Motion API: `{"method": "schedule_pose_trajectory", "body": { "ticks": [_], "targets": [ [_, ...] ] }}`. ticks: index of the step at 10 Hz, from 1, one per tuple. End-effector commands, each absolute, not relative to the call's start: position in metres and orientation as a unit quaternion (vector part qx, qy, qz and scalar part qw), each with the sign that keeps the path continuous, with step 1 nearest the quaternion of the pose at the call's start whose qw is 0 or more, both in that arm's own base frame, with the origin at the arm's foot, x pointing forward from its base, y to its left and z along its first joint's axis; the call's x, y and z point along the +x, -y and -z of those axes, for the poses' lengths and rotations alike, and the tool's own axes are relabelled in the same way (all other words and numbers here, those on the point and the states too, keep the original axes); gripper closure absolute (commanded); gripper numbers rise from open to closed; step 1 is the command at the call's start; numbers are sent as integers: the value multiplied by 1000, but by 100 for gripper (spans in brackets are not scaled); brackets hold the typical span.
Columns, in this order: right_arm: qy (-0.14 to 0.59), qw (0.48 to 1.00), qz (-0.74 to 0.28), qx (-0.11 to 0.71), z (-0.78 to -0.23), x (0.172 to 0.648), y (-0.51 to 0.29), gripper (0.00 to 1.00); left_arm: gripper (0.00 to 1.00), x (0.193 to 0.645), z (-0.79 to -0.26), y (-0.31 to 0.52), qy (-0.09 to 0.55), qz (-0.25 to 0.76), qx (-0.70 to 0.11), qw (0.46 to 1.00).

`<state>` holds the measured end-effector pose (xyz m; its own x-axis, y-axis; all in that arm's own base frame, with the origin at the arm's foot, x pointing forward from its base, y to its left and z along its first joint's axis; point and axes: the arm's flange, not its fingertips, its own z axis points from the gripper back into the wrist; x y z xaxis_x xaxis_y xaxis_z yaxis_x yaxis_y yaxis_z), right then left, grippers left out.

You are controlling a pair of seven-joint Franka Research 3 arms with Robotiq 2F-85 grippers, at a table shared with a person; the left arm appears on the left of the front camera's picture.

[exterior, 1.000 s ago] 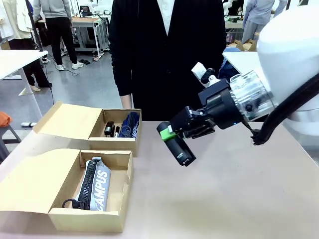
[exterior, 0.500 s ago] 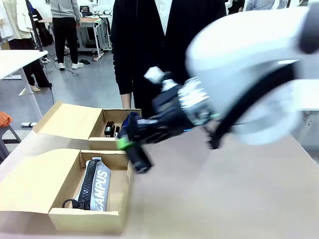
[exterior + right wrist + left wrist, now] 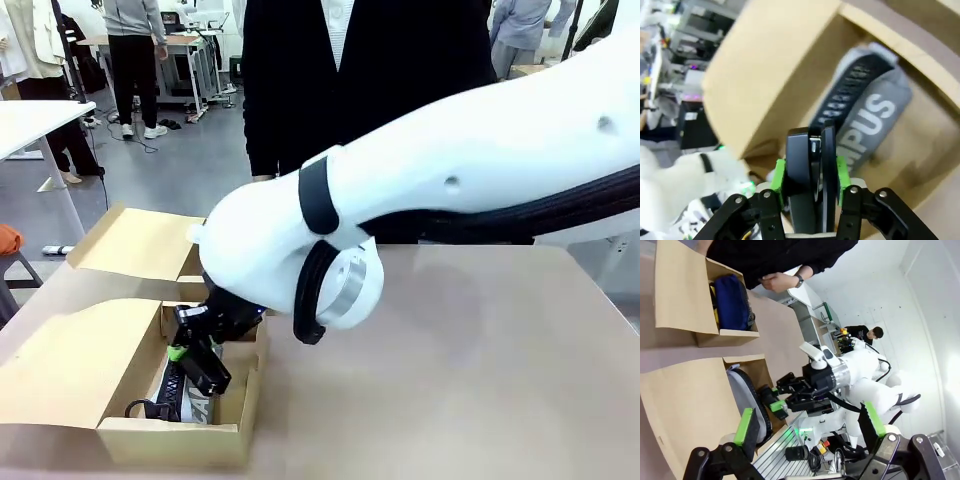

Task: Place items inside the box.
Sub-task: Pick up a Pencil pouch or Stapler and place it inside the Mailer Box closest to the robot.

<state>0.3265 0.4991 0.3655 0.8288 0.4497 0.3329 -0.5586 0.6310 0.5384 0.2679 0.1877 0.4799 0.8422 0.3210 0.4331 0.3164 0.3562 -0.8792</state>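
My right gripper (image 3: 195, 351) reaches across into the near cardboard box (image 3: 170, 440), shut on a black stapler (image 3: 210, 375). In the right wrist view the stapler (image 3: 807, 150) sits between the green pads, just above the grey "CAMPUS" pouch (image 3: 865, 115) lying in that box. The grey pouch (image 3: 178, 395) is partly hidden by the gripper. A navy pouch (image 3: 732, 302) lies in the far box (image 3: 685, 300). My left gripper (image 3: 810, 422) is open with nothing between its fingers, looking from the side at the right gripper (image 3: 777, 399).
The far box's flap (image 3: 135, 245) lies open behind the near box. A person in black stands at the far table edge, one hand (image 3: 777, 282) near the far box. My right arm (image 3: 450, 190) spans the middle of the table.
My right arm has swung left across the table with the stapler, from mid-table height down into the near box over the grey pouch.
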Motion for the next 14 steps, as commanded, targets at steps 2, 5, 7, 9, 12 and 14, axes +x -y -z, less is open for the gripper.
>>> {"method": "schedule_pose_trajectory", "body": {
  "ticks": [2,5,7,9,12,14],
  "targets": [
    [82,909,-257,318,-396,340,-508,2,0,267,-483,-188,291,4,-573,766],
    [87,909,-244,327,-398,341,-497,0,0,267,-483,-188,291,4,-573,766],
    [91,907,-234,337,-401,341,-488,0,0,267,-483,-188,291,4,-573,766],
    [84,895,-238,368,-415,339,-469,0,0,267,-483,-188,291,4,-573,766],
    [-67,843,-300,441,-458,324,-357,0,0,267,-483,-188,291,4,-573,766],
    [-84,819,-302,481,-470,299,-246,0,0,267,-483,-188,291,4,-573,766]
  ]
}}
